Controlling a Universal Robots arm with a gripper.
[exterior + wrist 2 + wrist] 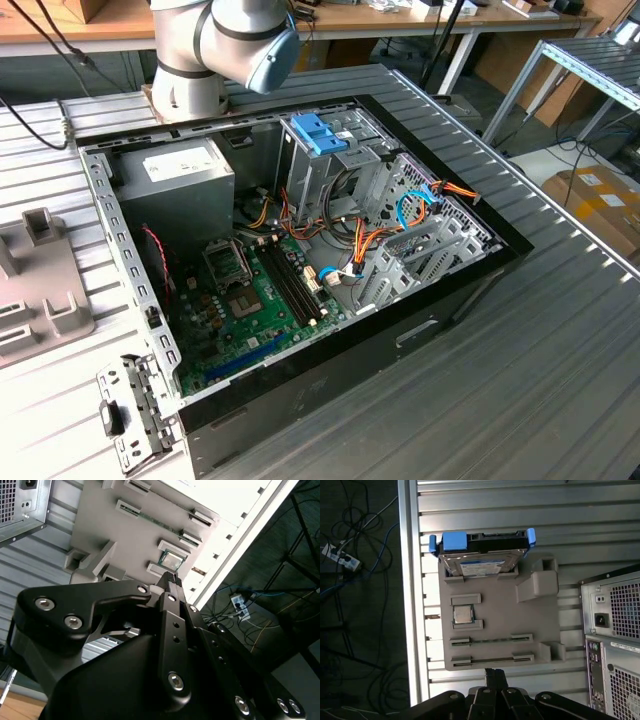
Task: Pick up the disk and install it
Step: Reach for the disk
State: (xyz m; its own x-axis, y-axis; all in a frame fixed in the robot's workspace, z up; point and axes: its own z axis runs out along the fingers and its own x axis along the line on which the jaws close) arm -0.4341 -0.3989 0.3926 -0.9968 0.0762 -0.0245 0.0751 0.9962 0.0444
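tool (495,672), closed up, apart from blue-railed silver disk (482,555), label showing

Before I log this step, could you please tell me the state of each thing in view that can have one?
disk: resting in the grey holder, not gripped
gripper: jaws shut, empty, apart from the disk
computer case: on its side, panel off, interior open
processor chip: seated in the grey holder

Ribbed metal table (560,380); wooden bench (380,22) behind; cardboard box (600,200) on floor.
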